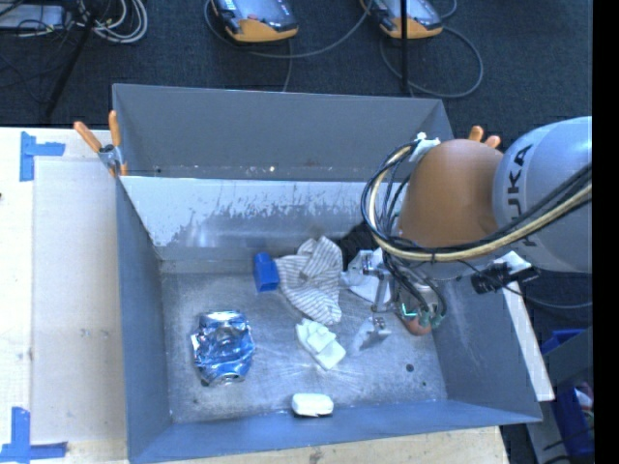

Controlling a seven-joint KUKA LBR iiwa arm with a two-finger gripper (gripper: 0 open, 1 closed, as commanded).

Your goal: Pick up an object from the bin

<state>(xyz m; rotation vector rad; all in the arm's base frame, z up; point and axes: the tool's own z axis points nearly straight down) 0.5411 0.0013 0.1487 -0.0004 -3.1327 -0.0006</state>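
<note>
Jaws: I cannot tell whether they stand apart or together; the wrist and its looped cables cover them from above.
Reach: the gripper (373, 334) hangs low over the right half of the grey metal bin (145, 288), close to bare floor, and nothing is seen held in it.
Nearest thing: a white crumpled wad (321, 344) lies just to the left of the gripper, apart from it. It looks soft and light, with irregular folds, perhaps paper or thin plastic.
Other side: a reddish-brown rounded thing (419, 325) lies just to the right, half hidden under the cables. Its material cannot be told.
Behind: a grey-and-white striped cloth (314, 278) lies limp and rumpled, its lower corner near the wad.
Farther out: a blue blocky plastic piece (266, 271) lies against the cloth's left edge. A crinkled blue-and-silver foil packet (223, 346) lies well apart on the left of the floor. A small smooth white oval bar (311, 405) lies by the front wall.
Bin floor: dull and speckled metal, with sloping walls.
Step in hand: by my judgement this is the descent before a grasp; no thing is lifted yet.
Next move: probably a small shift left to straddle the wad, then closing and lifting. The wad should squash easily, so the grip must take its bulk and not a loose fold. The cloth close by could be caught along with it.
</note>
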